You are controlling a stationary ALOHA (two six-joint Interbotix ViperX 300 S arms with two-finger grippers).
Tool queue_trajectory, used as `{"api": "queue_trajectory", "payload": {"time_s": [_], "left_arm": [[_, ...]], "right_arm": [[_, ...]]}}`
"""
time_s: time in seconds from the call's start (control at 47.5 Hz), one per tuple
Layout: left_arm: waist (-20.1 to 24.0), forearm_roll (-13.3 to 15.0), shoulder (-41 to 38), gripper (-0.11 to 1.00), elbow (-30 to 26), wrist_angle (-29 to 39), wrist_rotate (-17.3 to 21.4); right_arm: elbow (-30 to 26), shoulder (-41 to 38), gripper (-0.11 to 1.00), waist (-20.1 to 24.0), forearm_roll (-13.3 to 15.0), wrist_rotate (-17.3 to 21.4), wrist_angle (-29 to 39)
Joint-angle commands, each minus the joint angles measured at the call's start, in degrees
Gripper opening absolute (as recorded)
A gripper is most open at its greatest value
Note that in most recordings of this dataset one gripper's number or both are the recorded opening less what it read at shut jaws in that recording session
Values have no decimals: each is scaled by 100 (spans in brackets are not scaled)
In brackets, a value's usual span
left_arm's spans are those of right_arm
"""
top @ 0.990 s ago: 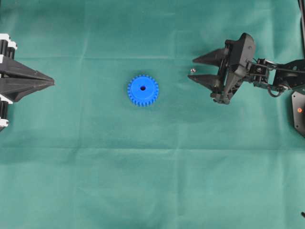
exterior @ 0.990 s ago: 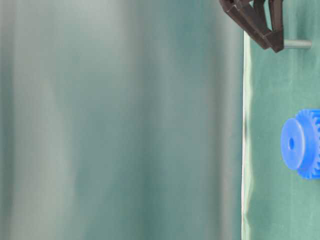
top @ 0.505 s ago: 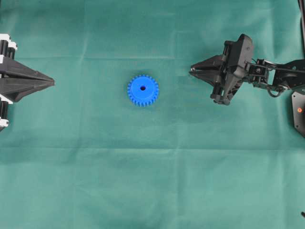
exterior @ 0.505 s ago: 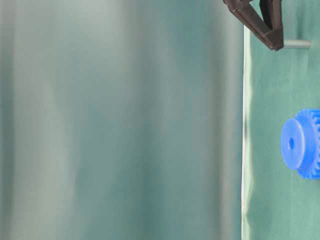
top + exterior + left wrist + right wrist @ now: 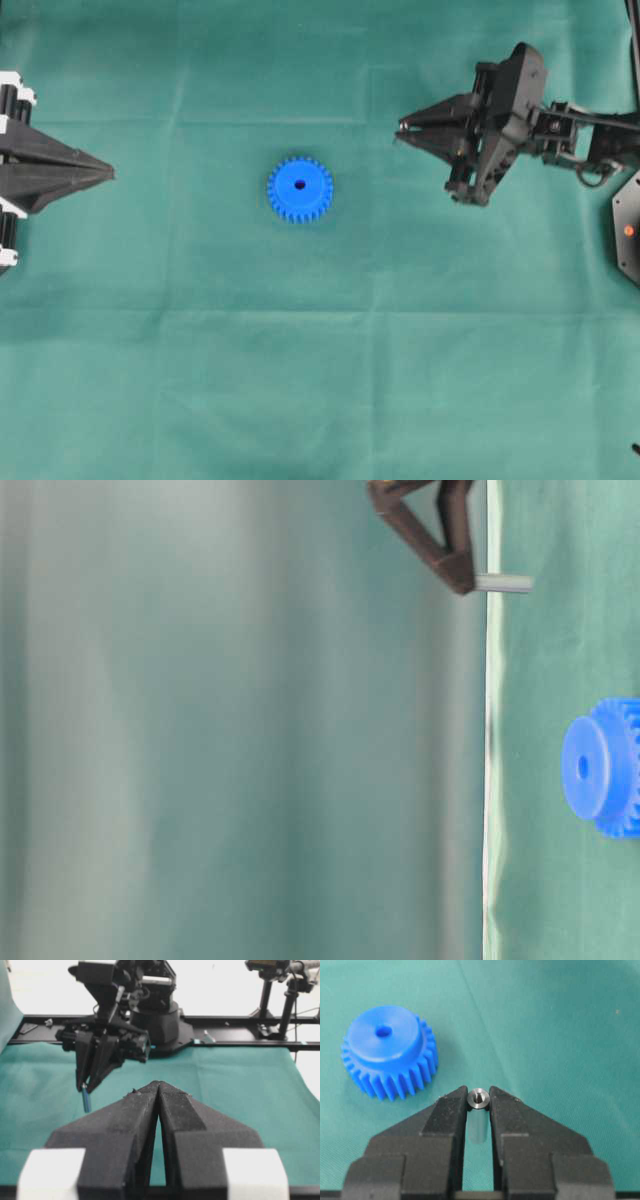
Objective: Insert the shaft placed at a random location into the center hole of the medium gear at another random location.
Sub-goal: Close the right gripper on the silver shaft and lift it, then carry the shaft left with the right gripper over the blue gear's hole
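**Shaft Gripped, Clear of Cloth — Gear Unobstructed**

Overhead: the right gripper [image 5: 404, 131], upper right, pinches the shaft [image 5: 403, 128]; the medium gear [image 5: 300, 189] lies centre-left, well apart, with open cloth between.

Table-level: the shaft [image 5: 503, 582] projects from the fingertips, off the cloth — room to travel.

Left wrist: the left gripper [image 5: 158, 1086] is pressed together, empty.

Right wrist: the shaft [image 5: 478, 1098] is held upright for insertion; the center hole [image 5: 383, 1031] sits upper left.

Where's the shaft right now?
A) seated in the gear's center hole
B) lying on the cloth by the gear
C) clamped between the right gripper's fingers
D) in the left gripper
C: the right gripper is shut on the shaft, with the medium gear apart from it.
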State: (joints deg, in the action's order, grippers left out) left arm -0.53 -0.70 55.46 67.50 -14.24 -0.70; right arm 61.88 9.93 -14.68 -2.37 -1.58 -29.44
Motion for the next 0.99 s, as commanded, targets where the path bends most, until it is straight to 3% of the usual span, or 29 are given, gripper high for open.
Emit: {"api": "queue_trajectory", "payload": {"time_s": [0.0,0.59,0.969], "left_arm": [[-18,-18,-26,0,-141,-26,-9],[-18,-18,-62,0,-132,26,-9],[-18,-9,-70,0,-132,26,-9]], "right_arm": [[-193,334,14,26,0,-70,281],[-352,281,14,79,-26,-35,483],[-1345,-606,14,545,-62,-35,483]]}}
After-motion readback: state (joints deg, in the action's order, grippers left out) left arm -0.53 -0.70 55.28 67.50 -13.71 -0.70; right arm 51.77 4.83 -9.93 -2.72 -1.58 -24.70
